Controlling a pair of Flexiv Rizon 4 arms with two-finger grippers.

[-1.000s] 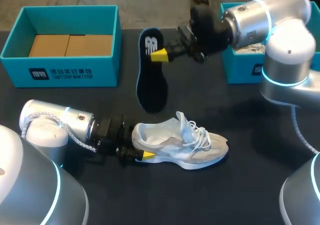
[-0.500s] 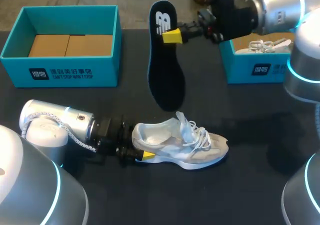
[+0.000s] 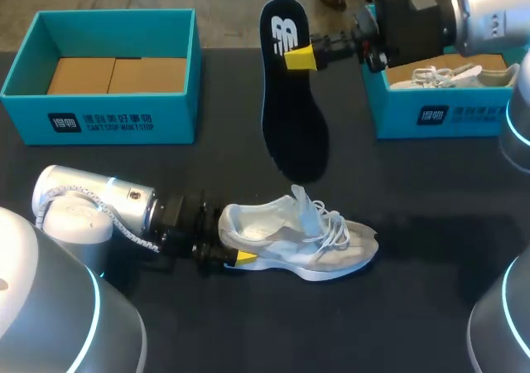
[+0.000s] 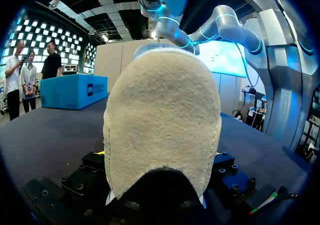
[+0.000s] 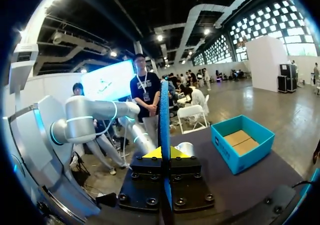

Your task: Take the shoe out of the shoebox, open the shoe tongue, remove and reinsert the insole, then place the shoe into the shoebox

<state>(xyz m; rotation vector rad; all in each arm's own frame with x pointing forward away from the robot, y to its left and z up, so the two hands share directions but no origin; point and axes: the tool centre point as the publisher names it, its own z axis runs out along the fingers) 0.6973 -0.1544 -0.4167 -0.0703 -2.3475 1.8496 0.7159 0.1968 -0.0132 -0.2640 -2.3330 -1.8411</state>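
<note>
Since the earlier frames the insole (image 3: 294,99) has travelled from upper centre-left toward upper centre-right of the head view and sits higher in it, carried by the right gripper (image 3: 300,58), whose arm has drawn back toward the upper right corner. Shoe (image 3: 298,240) and left gripper (image 3: 240,257) show no shift. The right gripper is clamped narrow on the insole near its logo end; the right wrist view shows the insole edge-on between the yellow tips. The left gripper is closed on the shoe's heel, which fills the left wrist view between the finger mounts. The shoe lies on the table (image 3: 414,307) at lower centre, long axis across the frame, heel left, toe right, opening upward and tongue raised. The insole hangs with its long axis running top to bottom of the frame, free end lowest and lying just above the tongue in the picture; the gap in height cannot be judged. Finding: insole removal appears complete and reinsertion is pending. The two long axes stand nearly crosswise, so the free end probably has to swing toward the shoe's toe, at right, before entering the opening. The right arm alone holds the insole; the left braces the heel. An empty box (image 3: 99,124) stands at upper left; a second box (image 3: 422,116) at upper right holds another shoe.
</note>
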